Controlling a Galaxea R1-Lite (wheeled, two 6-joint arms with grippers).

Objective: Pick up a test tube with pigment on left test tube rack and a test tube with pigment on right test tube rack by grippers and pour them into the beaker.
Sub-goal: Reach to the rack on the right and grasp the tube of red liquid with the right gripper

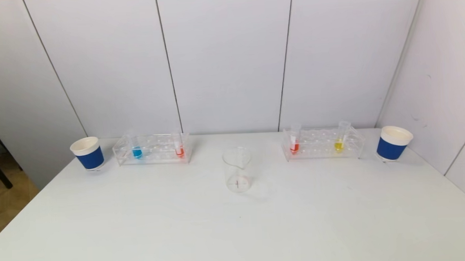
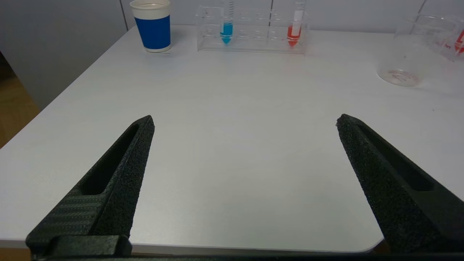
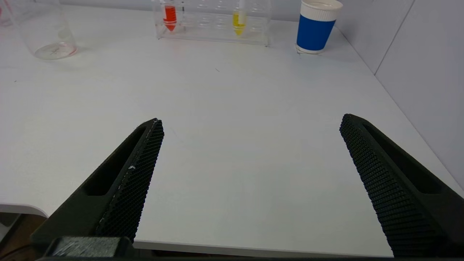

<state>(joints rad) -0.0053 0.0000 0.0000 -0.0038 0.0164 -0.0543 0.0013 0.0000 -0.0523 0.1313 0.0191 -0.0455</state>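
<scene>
Nothing started — pigment tubes in left rack (image 1: 151,149) and right rack (image 1: 322,144) | beaker (image 1: 237,169) empty between | left gripper (image 2: 244,123), right gripper (image 3: 252,125) spread apart, near edge — picks, pours remain.

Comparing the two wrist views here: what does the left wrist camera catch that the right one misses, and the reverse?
Only the left wrist view shows the open left gripper, the blue tube and red tube in the left rack, and the left cup.

Only the right wrist view shows the open right gripper, the yellow tube in the right rack, and the right cup.

Both show the beaker and table.
</scene>
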